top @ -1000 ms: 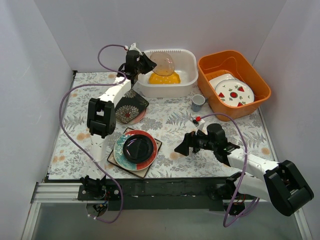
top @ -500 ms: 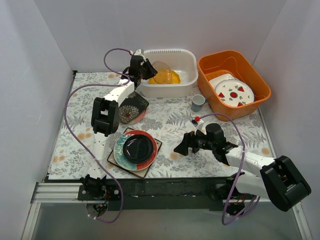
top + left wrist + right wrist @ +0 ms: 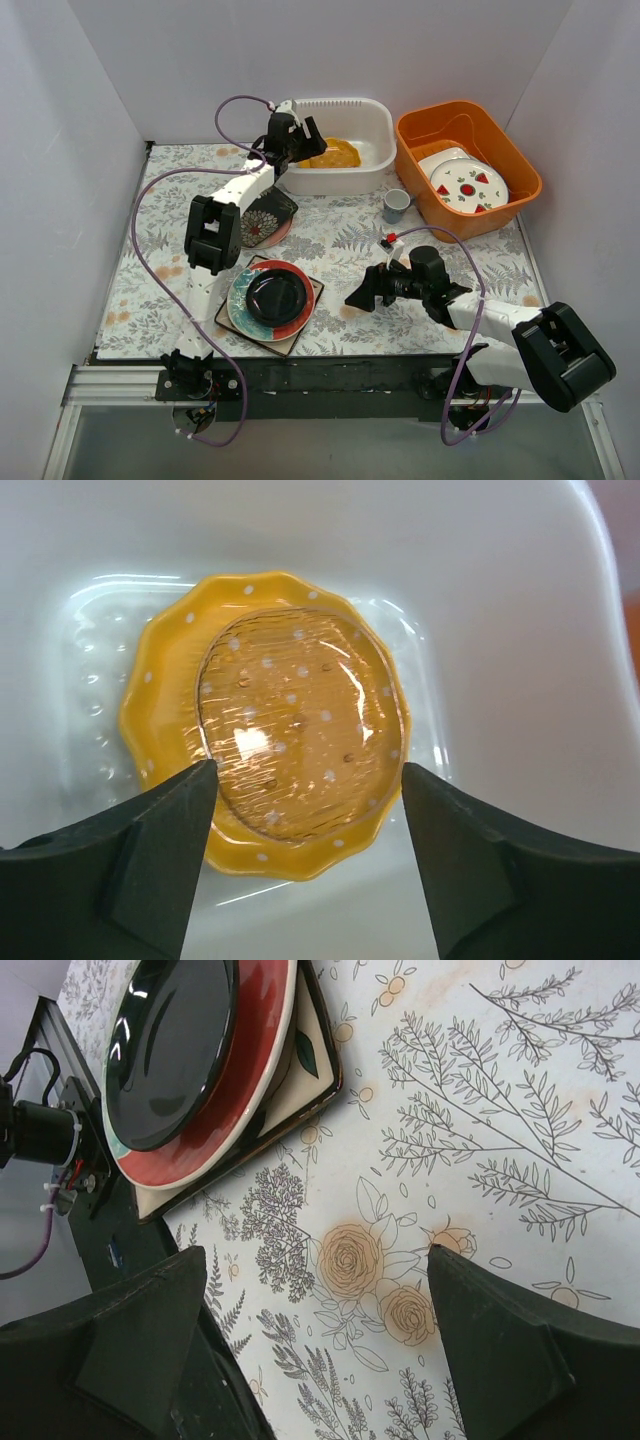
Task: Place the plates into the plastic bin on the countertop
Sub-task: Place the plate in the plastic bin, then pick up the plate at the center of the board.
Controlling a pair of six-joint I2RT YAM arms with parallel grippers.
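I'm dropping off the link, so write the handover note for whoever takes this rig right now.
Left gripper: open over the white bin, holding nothing.
Right gripper: open, empty, low over the countertop.
Done: yellow dotted plate lies in the bin, clear brownish plate on it.
To do: dark round plate, red and teal plate and cream square plate stacked near the front edge; black flowered square plate on the pink plate near the bin's left end.

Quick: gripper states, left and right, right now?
Left gripper: open, holding nothing, above the yellow dotted plate in the plastic bin.
Right gripper: open, holding nothing, over the countertop.
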